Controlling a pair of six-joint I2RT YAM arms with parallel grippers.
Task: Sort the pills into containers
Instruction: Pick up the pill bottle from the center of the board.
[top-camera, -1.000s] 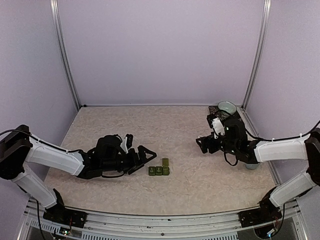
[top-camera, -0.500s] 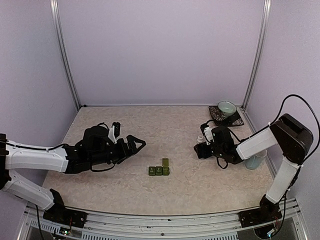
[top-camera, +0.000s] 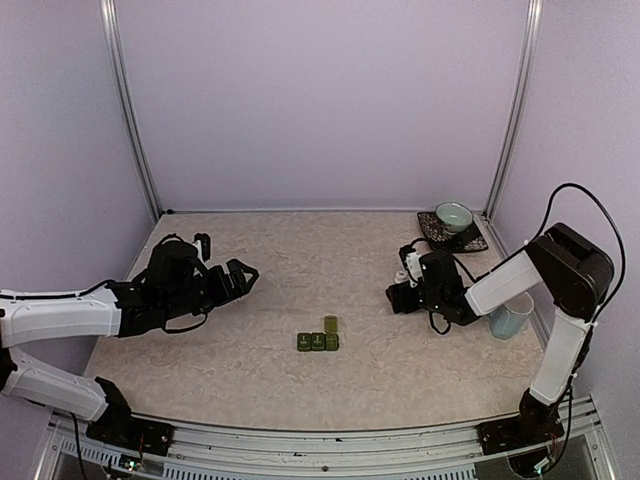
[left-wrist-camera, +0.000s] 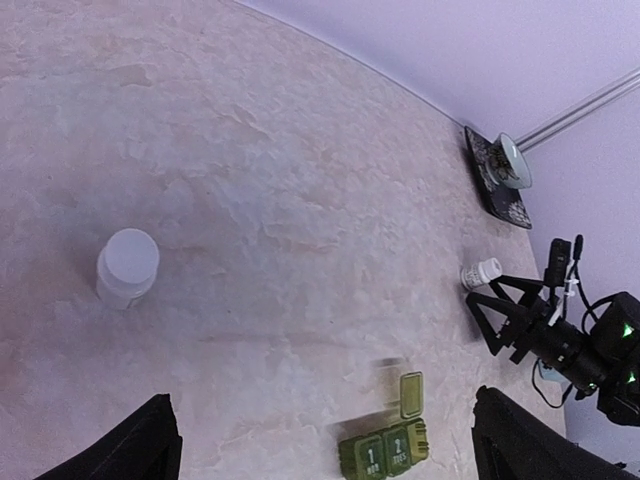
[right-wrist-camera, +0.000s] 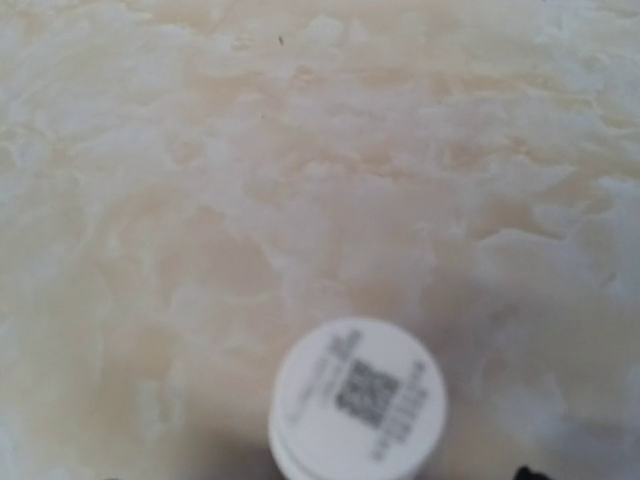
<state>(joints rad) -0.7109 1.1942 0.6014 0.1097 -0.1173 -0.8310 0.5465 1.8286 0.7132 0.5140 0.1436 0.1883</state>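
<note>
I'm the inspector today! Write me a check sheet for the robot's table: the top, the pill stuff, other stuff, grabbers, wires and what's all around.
Surface: beige marbled table; no spills seen.
Job's things: green containers, three joined, end lid up, two shut; white bottle upright by the right gripper; second bottle standing alone; loose pills: nothing seen.
Clutter: bowl on saucer, far right corner; mug, right edge.
Grippers: left gripper open, empty; right gripper open, low at the white bottle, seemingly not gripping it.
Cables: black cable arching over the right arm.
Surroundings: lilac walls, metal posts.
</note>
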